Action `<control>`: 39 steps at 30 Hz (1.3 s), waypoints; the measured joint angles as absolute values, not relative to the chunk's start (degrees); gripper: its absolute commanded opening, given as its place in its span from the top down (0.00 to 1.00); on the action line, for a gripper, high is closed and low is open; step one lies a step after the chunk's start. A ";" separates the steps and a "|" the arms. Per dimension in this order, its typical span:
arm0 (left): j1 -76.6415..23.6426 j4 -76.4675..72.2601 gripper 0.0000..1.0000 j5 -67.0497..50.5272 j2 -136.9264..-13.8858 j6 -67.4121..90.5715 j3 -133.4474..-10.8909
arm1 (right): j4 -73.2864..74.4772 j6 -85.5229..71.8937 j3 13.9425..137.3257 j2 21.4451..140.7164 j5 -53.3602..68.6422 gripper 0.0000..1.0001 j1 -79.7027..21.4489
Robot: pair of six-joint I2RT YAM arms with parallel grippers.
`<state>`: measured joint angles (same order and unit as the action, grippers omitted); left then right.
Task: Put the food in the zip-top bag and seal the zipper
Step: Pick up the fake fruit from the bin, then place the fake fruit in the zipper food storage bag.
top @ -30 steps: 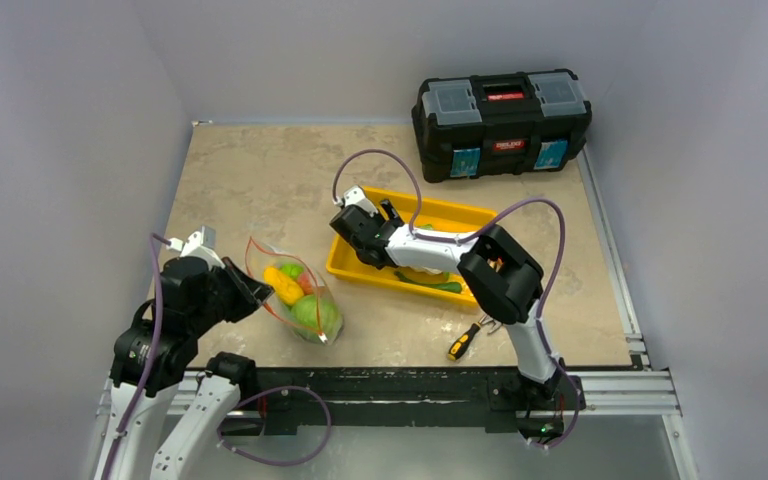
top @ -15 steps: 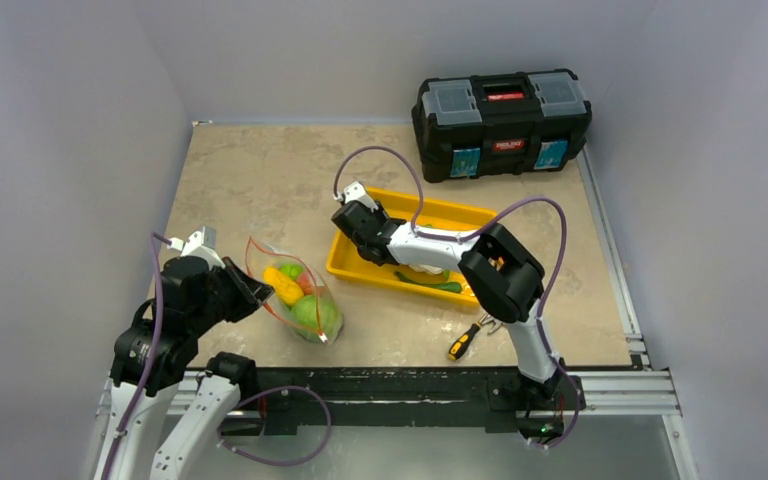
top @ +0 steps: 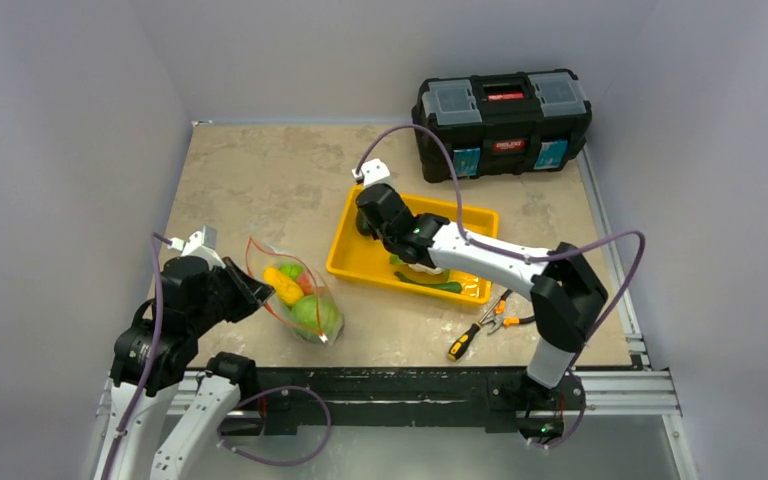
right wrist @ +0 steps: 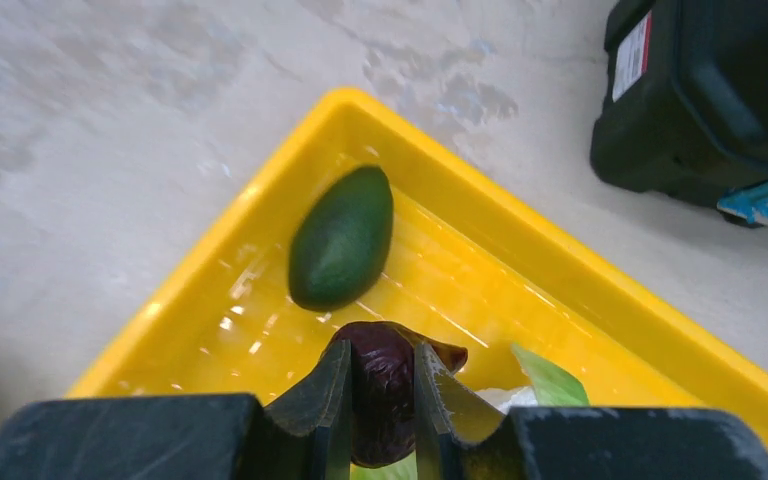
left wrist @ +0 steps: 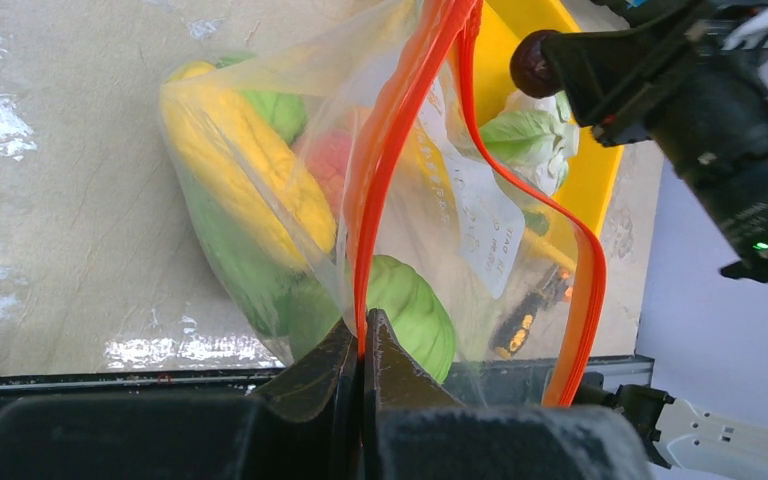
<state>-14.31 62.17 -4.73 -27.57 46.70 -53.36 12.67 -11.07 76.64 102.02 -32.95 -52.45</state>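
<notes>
Over the 9 o'clock end of the yellow tray point(right wrist: 560, 262), the right gripper point(right wrist: 381, 350) is closed to a narrow gap on a purple eggplant point(right wrist: 388, 400), pinched between both fingers. An avocado point(right wrist: 343, 238) lies loose in the tray just beyond. Toward 8 o'clock from the tray, the zip-top bag point(top: 300, 292) rests on the table point(top: 260, 180) with yellow, green and red pieces inside. The left gripper point(left wrist: 362, 345) is clamped tight on one side of the zipper point(left wrist: 400, 130), holding the mouth agape. The eggplant looks smooth and rounded, so it may slip out in transit. It could also snag the free zipper lip and fold the mouth shut, or tug the strip from the left pinch.
</notes>
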 measured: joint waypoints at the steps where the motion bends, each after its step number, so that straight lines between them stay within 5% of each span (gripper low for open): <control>1: -14.31 62.17 1.00 -4.80 -27.57 46.70 -53.36 | 11.94 -11.49 76.20 100.33 -31.94 1.00 -52.45; 22: -14.31 62.17 1.00 -5.61 -27.57 46.72 -53.36 | 6.28 -15.64 71.88 79.64 -6.61 1.00 -52.84; 28: -14.31 62.17 1.00 -5.76 -27.59 46.72 -53.36 | 2.83 -14.68 72.31 75.61 2.90 1.00 -62.26; 39: -14.31 62.19 1.00 -5.96 -27.59 46.74 -53.69 | -0.73 -12.93 79.09 85.84 4.29 1.00 -72.20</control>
